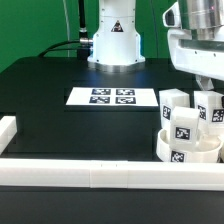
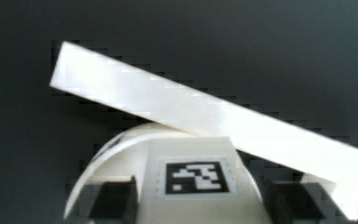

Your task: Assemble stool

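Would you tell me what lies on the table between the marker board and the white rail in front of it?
Nothing: in the exterior view, only bare black table separates the marker board from the front rail. The stool parts stand off toward that view's right.

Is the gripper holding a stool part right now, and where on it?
Yes, it seems: the gripper is closed on a tagged leg block, fingers on its two opposite sides, near its end.

White plastic parts on a dark matt tabletop

The seat [image 1: 188, 150] and leg blocks [image 1: 183, 122] look like smooth, matt white plastic with printed black-and-white tags; the tabletop [image 1: 60, 125] is dull black; the rail [image 1: 100, 176] is plain smooth white.
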Tool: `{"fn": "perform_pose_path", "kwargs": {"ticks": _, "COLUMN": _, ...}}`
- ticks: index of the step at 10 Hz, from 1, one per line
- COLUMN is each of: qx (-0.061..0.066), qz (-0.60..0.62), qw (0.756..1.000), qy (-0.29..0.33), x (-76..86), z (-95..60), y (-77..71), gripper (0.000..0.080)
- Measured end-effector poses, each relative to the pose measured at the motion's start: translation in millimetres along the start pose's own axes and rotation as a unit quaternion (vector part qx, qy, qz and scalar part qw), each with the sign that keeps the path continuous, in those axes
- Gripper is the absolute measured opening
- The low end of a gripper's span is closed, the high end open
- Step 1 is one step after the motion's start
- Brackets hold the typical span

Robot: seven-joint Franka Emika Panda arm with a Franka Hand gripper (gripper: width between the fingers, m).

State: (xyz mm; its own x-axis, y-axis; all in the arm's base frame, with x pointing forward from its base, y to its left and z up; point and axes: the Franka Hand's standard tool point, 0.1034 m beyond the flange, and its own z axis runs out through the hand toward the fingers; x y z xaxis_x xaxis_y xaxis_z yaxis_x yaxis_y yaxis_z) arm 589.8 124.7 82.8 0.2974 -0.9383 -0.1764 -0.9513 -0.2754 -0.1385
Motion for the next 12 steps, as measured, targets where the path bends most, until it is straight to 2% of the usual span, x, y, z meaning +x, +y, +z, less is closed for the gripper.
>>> {"fn": "perform_pose_path", "kwargs": {"ticks": 2, "qx": 0.002, "qz": 0.015, "qw": 1.000, "qy": -0.003, "x": -0.5, "z": 0.1, "y": -0.1, "gripper": 0.0340}}
{"fn": "perform_pose_path", "kwargs": {"ticks": 3, "qx": 0.001, "qz": 0.011, "qw": 1.000, "qy": -0.003, "x": -0.8, "z": 0.2, "y": -0.1, "gripper": 0.0438}}
{"fn": "perform_pose_path", "kwargs": {"ticks": 4, "qx": 0.002, "qz": 0.004, "qw": 1.000, "qy": -0.003, "x": -0.3, "z": 0.0, "y": -0.1, "gripper": 0.0438}}
{"fn": "perform_pose_path", "kwargs": {"ticks": 5, "qx": 0.002, "qz": -0.004, "qw": 1.000, "qy": -0.003, "x": 1.3, "z": -0.7, "y": -0.2, "gripper": 0.0596}}
{"fn": "perform_pose_path", "kwargs": {"ticks": 6, "qx": 0.002, "qz": -0.011, "qw": 1.000, "qy": -0.003, "x": 1.7, "z": -0.8, "y": -0.1, "gripper": 0.0638}}
{"fn": "perform_pose_path", "kwargs": {"ticks": 8, "qx": 0.004, "qz": -0.023, "qw": 1.000, "qy": -0.002, "x": 2.2, "z": -3.1, "y": -1.2, "gripper": 0.0648}}
{"fn": "perform_pose_path", "kwargs": {"ticks": 10, "qx": 0.007, "qz": -0.055, "qw": 0.998, "qy": -0.002, "x": 5.3, "z": -17.4, "y": -4.8, "gripper": 0.0649}}
{"fn": "perform_pose_path", "kwargs": {"ticks": 12, "qx": 0.017, "qz": -0.058, "qw": 0.998, "qy": -0.004, "x": 10.9, "z": -25.0, "y": -7.8, "gripper": 0.0648}}
